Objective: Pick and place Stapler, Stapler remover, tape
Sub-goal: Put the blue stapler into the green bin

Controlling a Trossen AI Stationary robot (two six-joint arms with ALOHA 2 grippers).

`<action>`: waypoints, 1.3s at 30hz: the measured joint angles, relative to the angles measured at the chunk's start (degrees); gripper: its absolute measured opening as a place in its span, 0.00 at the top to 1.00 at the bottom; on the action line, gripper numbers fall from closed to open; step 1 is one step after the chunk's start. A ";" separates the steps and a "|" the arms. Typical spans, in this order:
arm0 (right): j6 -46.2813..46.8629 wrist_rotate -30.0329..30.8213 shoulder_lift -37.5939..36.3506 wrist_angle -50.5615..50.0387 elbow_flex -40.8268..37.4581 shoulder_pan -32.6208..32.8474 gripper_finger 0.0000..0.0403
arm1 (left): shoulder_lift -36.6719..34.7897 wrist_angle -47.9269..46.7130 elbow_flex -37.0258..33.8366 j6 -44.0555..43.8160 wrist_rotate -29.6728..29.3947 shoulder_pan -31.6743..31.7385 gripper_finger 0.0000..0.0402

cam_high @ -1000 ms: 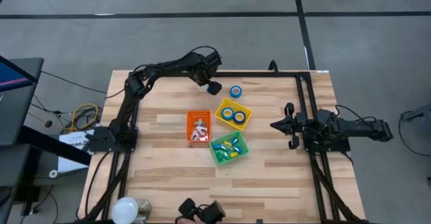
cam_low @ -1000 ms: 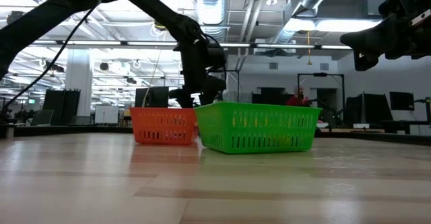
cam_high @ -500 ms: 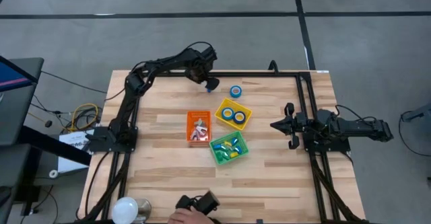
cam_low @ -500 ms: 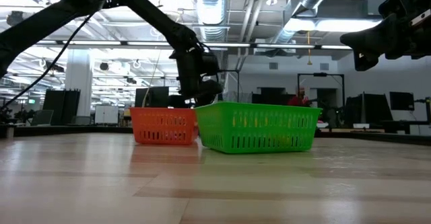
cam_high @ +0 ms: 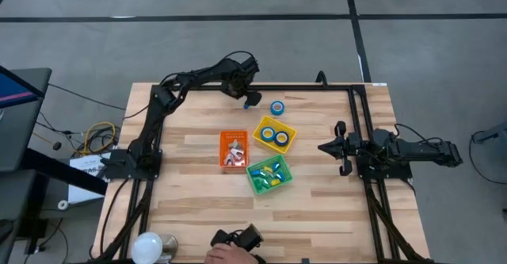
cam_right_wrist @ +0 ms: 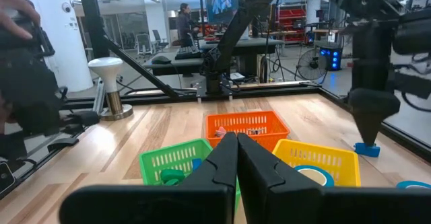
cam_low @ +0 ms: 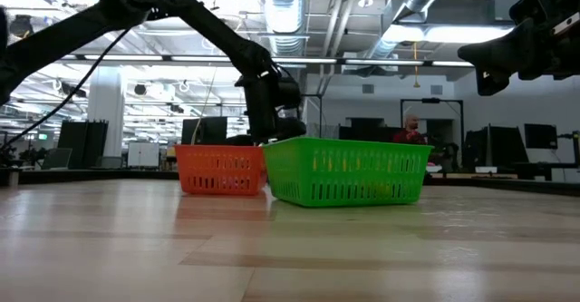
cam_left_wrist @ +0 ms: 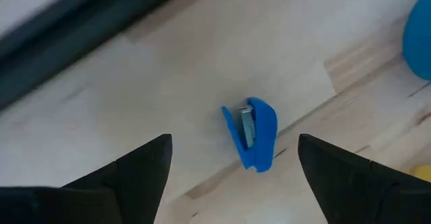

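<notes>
- We see the small blue stapler [cam_left_wrist: 252, 133] lying on bare wood near the table's far edge, just inside the dark frame rail [cam_high: 301, 87], apart from every bin.
- The left gripper [cam_left_wrist: 232, 158] hangs directly above it, fingers [cam_left_wrist: 128, 167] spread wide on either side and touching nothing.
- One loose tape [cam_high: 277, 107] roll lies just right of the stapler; two more sit in the yellow bin [cam_high: 289, 140].
- The orange bin [cam_high: 224, 149] and green bin [cam_high: 255, 183] stand nearer, at table centre.
- Open wood surrounds the bins on the left, right and near sides.
- The right gripper [cam_high: 325, 147] waits at the right side, fingers pressed together.
- At the near edge a person's hand [cam_high: 226, 254] holds a dark object.
</notes>
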 joint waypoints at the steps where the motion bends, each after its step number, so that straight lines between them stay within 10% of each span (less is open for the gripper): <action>1: 0.00 0.00 0.00 0.00 0.00 0.00 1.00 | 0.37 0.03 0.00 -0.48 0.00 -0.08 0.22; 39: 0.00 0.00 -0.01 0.00 0.01 0.00 1.00 | 1.06 -0.78 -0.11 -1.68 -0.59 0.82 0.70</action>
